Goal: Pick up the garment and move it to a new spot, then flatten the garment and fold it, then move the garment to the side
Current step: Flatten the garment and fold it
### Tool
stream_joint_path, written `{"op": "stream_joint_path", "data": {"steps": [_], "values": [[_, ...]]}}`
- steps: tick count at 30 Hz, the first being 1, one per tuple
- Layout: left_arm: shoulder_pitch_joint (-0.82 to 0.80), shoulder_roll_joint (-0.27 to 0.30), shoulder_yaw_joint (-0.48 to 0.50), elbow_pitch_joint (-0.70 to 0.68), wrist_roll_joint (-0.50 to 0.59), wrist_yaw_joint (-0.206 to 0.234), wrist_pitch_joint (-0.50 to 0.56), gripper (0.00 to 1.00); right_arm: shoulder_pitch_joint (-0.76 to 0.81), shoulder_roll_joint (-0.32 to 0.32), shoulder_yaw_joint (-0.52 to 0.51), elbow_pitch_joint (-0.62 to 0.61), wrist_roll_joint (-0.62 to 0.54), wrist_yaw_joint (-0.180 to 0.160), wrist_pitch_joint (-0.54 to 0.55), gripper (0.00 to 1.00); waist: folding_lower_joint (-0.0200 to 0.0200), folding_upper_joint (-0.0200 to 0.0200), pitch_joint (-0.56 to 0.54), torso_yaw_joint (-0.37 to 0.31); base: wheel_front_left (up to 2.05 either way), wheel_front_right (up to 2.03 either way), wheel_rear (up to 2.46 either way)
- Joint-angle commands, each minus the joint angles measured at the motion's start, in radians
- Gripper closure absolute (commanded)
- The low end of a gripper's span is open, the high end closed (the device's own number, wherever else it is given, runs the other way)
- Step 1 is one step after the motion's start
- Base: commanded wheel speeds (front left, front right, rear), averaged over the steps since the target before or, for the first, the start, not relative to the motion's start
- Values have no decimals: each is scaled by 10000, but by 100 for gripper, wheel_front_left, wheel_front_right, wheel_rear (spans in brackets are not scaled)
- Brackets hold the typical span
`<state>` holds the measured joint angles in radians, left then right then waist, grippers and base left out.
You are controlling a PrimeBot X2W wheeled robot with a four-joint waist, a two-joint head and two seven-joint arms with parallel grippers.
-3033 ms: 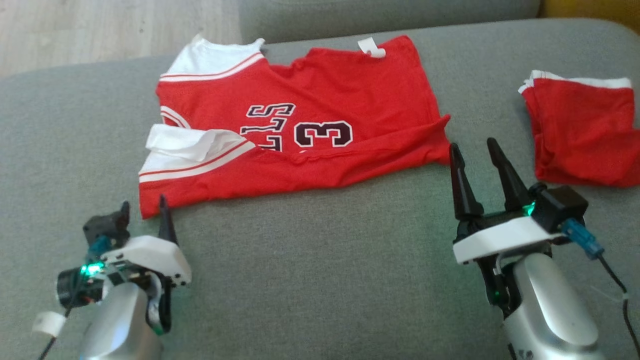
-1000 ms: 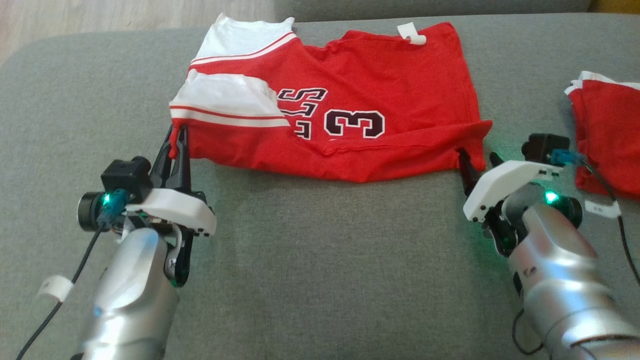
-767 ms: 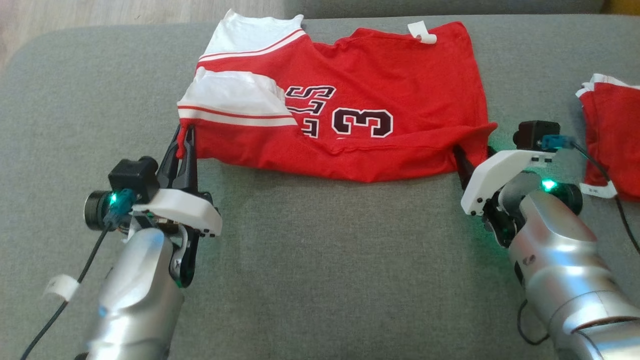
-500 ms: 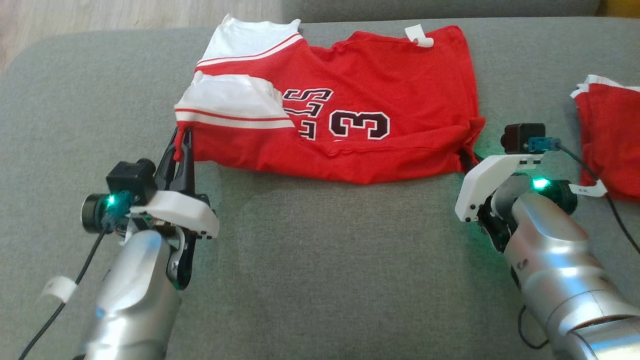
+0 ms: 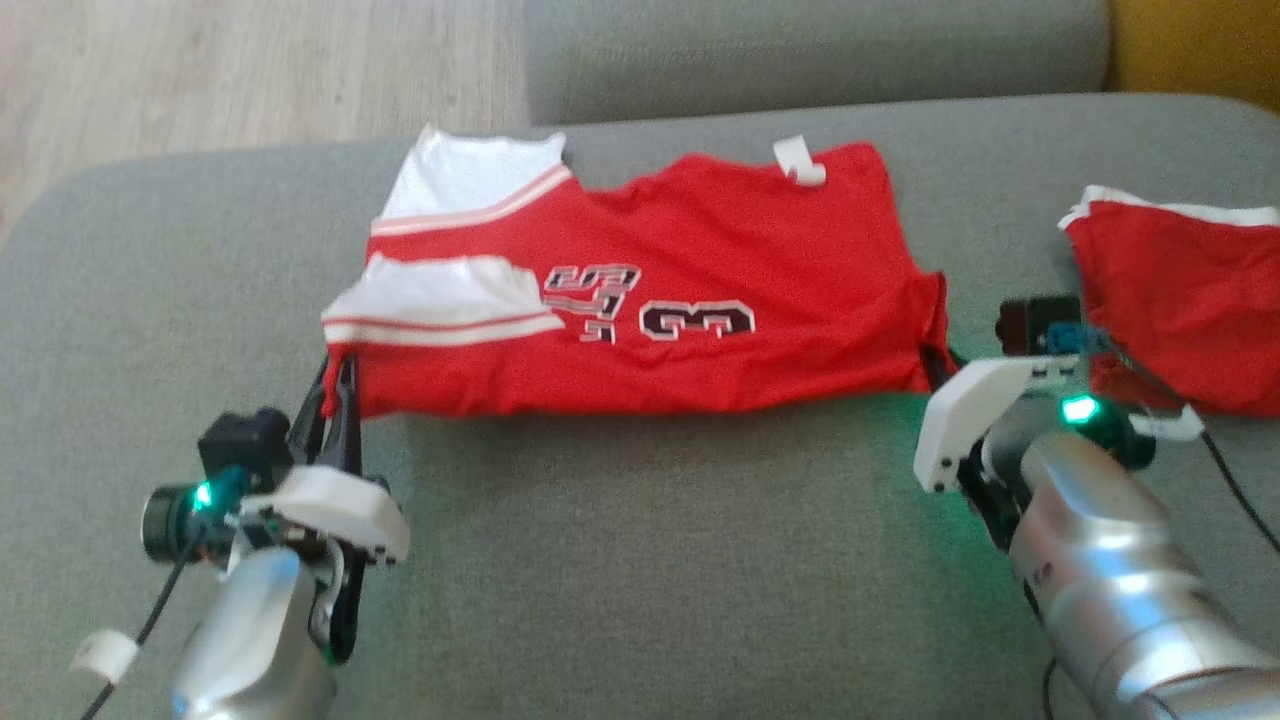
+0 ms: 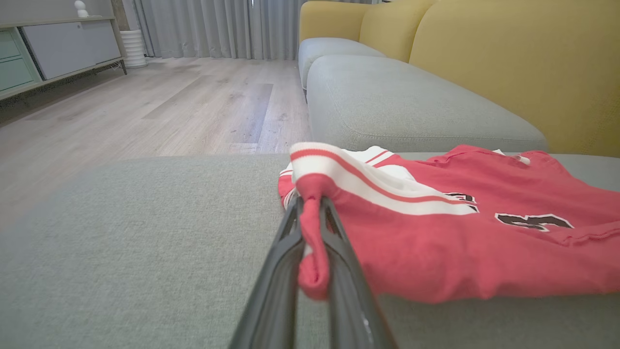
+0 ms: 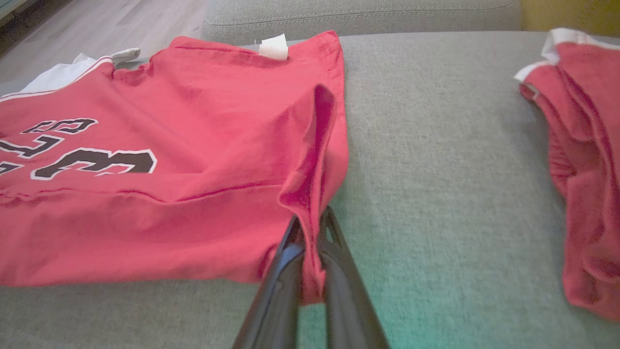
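Left arm (image 5: 250,630), right arm (image 5: 1100,560) stretched forward, wide apart — both jaws pinched tight on garment (image 5: 700,240) edge.

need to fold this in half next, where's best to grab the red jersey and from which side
By its two near corners, coming from the robot's side. The red jersey lies spread with its long near edge facing the robot; the left gripper and right gripper are shut on those corners, which should lift that edge evenly.

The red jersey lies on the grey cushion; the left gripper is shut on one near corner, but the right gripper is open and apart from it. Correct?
No: the right gripper is shut on the other near corner of the red jersey, as the right wrist view shows. The rest is right.
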<state>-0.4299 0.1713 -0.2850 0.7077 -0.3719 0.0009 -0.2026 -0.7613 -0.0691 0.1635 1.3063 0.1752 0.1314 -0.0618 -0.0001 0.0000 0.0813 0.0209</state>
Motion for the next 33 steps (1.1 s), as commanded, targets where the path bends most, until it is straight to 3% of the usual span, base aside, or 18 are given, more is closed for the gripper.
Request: {"op": "stream_joint_path", "data": {"steps": [1, 17, 25, 31, 32, 33], "values": [[-31, 382, 406, -301, -79, 120, -55, 100, 93, 189, 198, -195, 138, -7, -49, 100, 1, 0, -428, -127, 0, 0, 0], [2442, 618, 291, -2101, -417, 479, 651, 100, 1814, 189, 938, -1415, 2164, -7, 973, 100, 1, 0, -1623, -377, 0, 0, 0], [3455, 820, 201, -3424, -541, 760, 1382, 100, 2478, 177, 543, -2053, 2059, -7, 1259, 100, 1, 0, -1681, -391, 0, 0, 0], [3670, 860, 72, -3676, -565, 852, 1705, 100, 2979, 182, 165, -2662, 1870, -7, 1569, 100, 1, 0, -1579, -380, 0, 0, 0], [3671, 878, 60, -3661, -548, 879, 1730, 92, 3051, 183, 66, -2773, 1833, -7, 1605, 100, 1, 0, -1560, -386, 0, 0, 0], [3667, 890, 68, -3648, -534, 926, 1729, 58, 3116, 184, -65, -2890, 1794, -7, 1608, 100, 1, 0, -1539, -396, 0, 0, 0]]}}
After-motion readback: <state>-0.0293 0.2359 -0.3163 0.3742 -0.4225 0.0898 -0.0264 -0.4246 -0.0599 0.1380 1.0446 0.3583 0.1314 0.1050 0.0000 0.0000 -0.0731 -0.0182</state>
